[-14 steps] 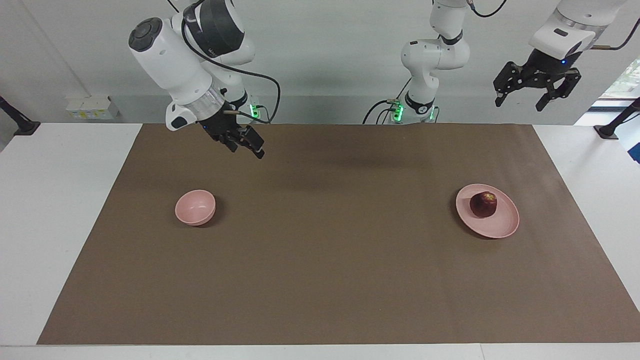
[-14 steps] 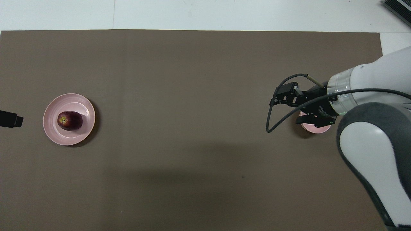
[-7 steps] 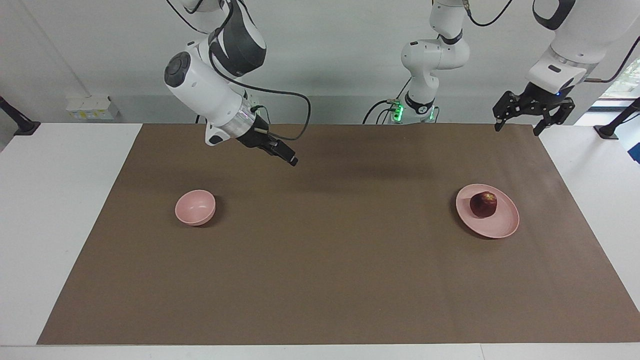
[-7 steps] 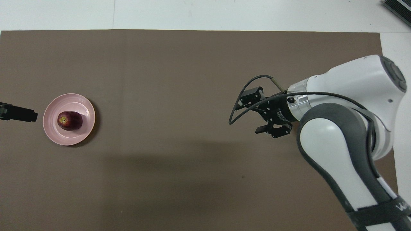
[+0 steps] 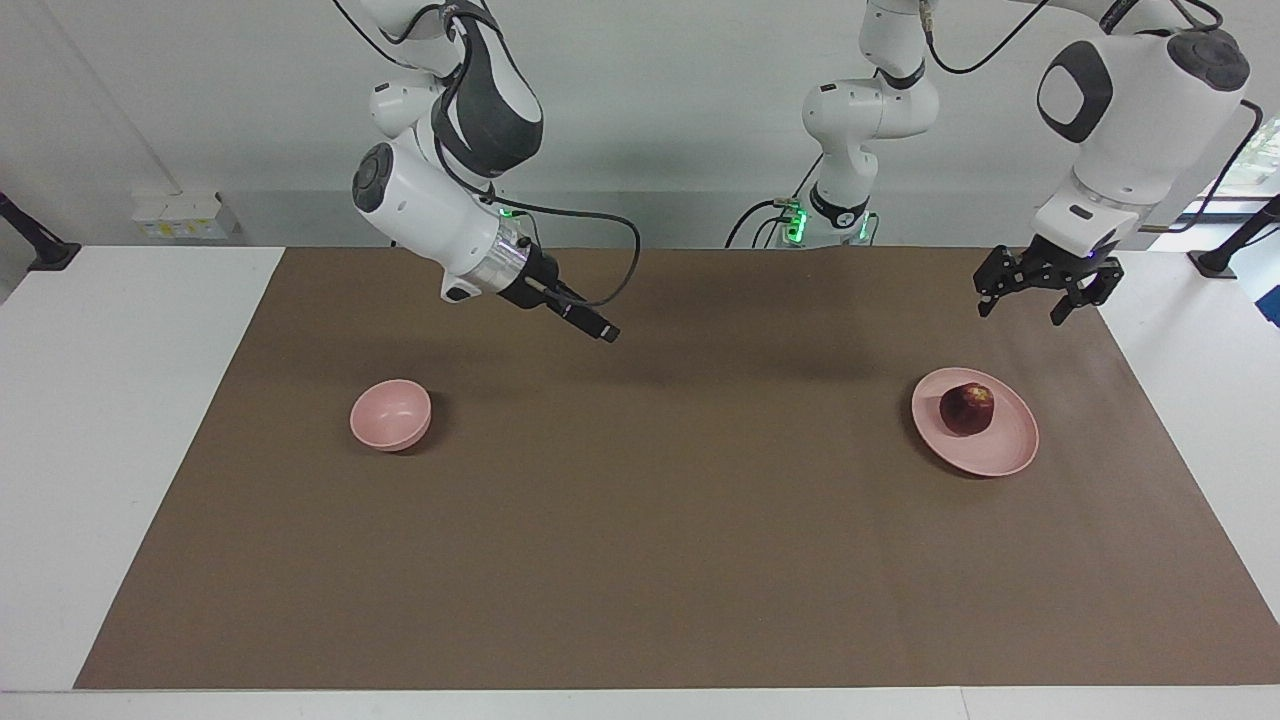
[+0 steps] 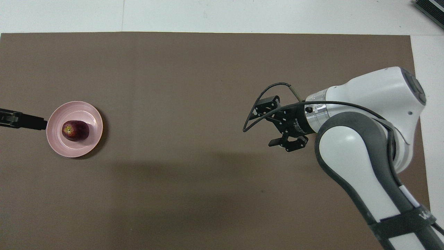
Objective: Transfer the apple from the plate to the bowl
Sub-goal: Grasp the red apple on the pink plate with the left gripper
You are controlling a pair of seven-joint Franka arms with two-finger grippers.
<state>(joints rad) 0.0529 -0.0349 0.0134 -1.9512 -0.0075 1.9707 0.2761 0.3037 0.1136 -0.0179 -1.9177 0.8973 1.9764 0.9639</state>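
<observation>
Apple [image 5: 966, 409] sat on plate [image 5: 1010, 455] at L arm's end; bowl [image 5: 390, 414] empty at R arm's end. L gripper [image 5: 1035, 297] hung spread, empty, over mat nr plate. I judged: center over apple, descend straight. R gripper [image 5: 590, 322] waited, jaws apart.

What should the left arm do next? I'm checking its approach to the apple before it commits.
Probably bring the left gripper down over the apple. The apple sits on the plate, untouched; that gripper is open, up in the air, not yet over the plate. The bowl has nothing in it.
</observation>
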